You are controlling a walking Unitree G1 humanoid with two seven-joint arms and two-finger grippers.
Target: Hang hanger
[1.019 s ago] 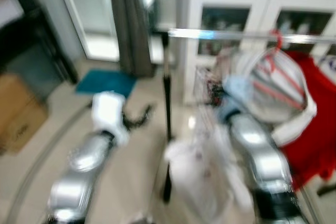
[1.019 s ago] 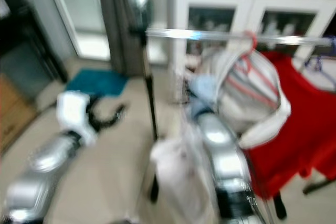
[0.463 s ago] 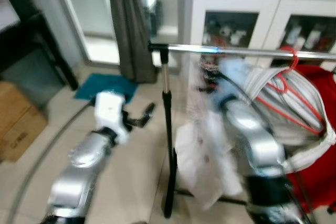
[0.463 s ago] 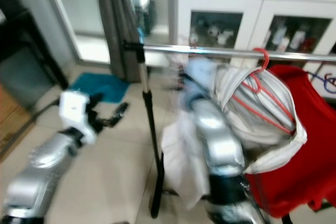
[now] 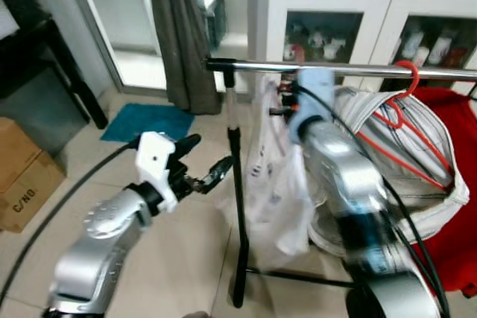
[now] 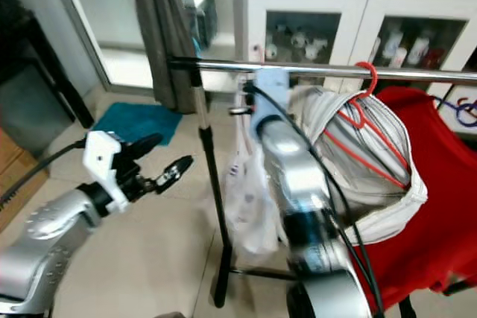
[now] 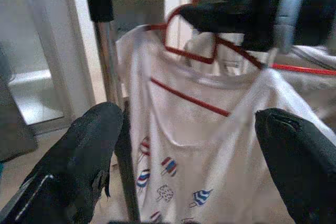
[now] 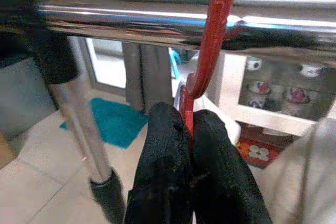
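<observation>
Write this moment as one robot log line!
right gripper: shut on red hanger | hook over silver rail | left gripper: open, idle

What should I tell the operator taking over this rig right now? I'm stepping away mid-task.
Right gripper: shut on the red plastic hanger, just below its hook, carrying a white printed T-shirt.
Left gripper: open, empty, beside the rack's upright pole.
Done: hook appears to sit over the shiny metal rail.
Left: check it is seated, release, withdraw the right arm.
</observation>
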